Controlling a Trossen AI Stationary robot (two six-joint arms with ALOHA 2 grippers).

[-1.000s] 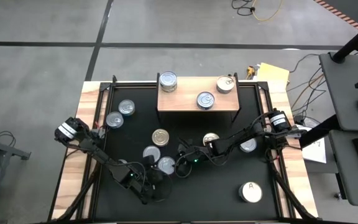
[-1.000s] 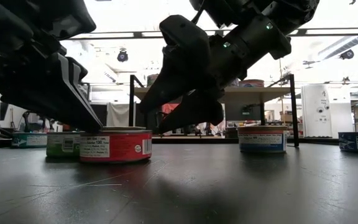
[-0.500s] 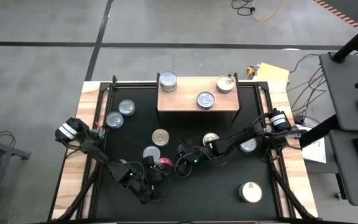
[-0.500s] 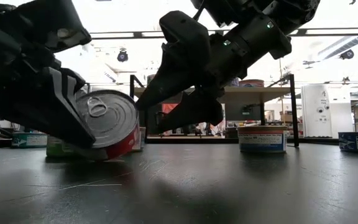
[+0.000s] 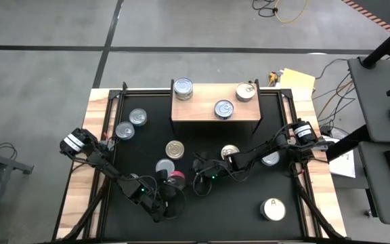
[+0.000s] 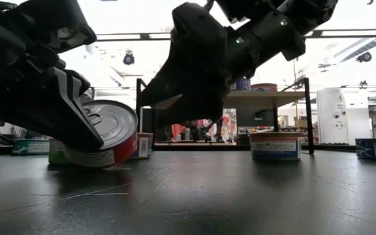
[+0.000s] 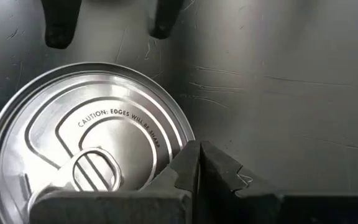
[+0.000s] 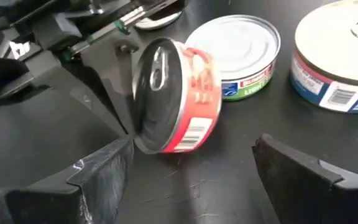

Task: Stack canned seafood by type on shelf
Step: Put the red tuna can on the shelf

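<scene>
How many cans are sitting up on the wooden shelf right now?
4: two stacked cans at the shelf's back left corner, one at its back right corner, one near the front, middle-right. None look hidden.

The tilted round tin with the red paper label (image 8: 176, 99), pressed against the left arm's closed matt black plastic jaws, has a bright, smooth metal lid with stamped rings and a pull tab. Its label looks glossy. The black bench (image 6: 240, 196) under it is matt and finely scratched, with pale bare-wood edge strips (image 5: 97, 129). Beyond the right arm's wide-apart, dull black jaws sit a silver-lidded tin with a green label (image 8: 241, 53) and a pale-lidded, blue-labelled tin (image 8: 340, 53). The light wooden shelf (image 5: 198, 108) looks smooth, unvarnished.
</scene>
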